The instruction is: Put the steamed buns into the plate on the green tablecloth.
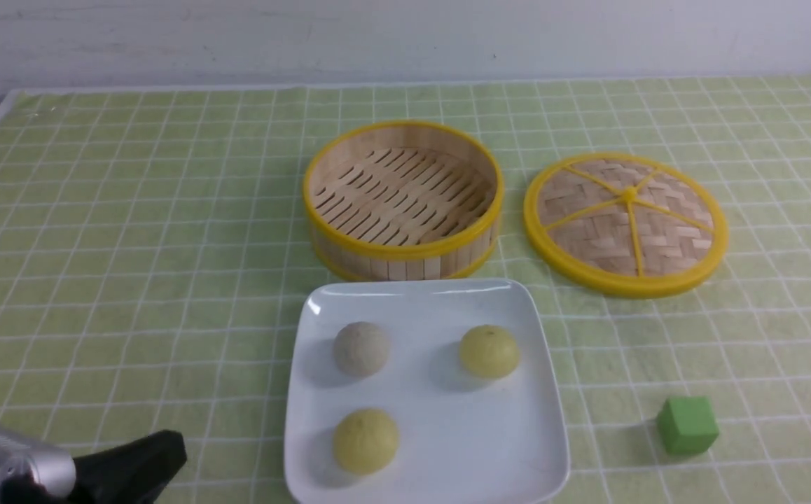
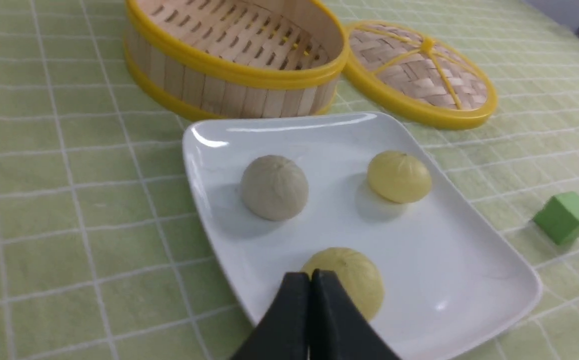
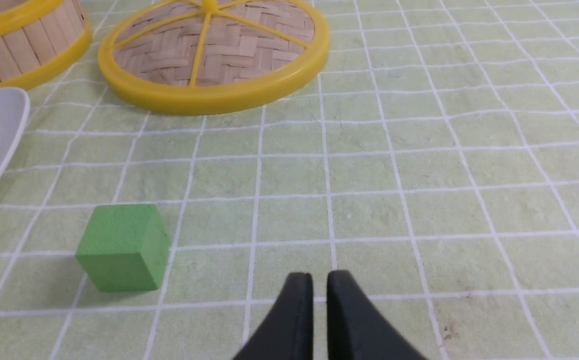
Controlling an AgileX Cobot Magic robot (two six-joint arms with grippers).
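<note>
The white square plate (image 1: 447, 420) lies on the green tablecloth (image 1: 132, 280) at the front middle. Three steamed buns sit in it: a greyish-beige bun (image 1: 361, 348) at the back left, a pale yellow bun (image 1: 489, 351) at the back right, and a pale yellow bun (image 1: 366, 440) at the front left. My left gripper (image 1: 176, 446) is raised at the front left, beside the plate. In the left wrist view it (image 2: 311, 274) is shut and empty, in front of the near yellow bun (image 2: 357, 275). My right gripper (image 3: 319, 276) is shut and empty over bare cloth; the front view does not show it.
An empty bamboo steamer basket (image 1: 403, 199) stands just behind the plate. Its woven lid (image 1: 626, 222) lies to the right of it. A green cube (image 1: 687, 425) sits on the cloth right of the plate, near my right gripper (image 3: 122, 246). A wall runs along the table's far edge.
</note>
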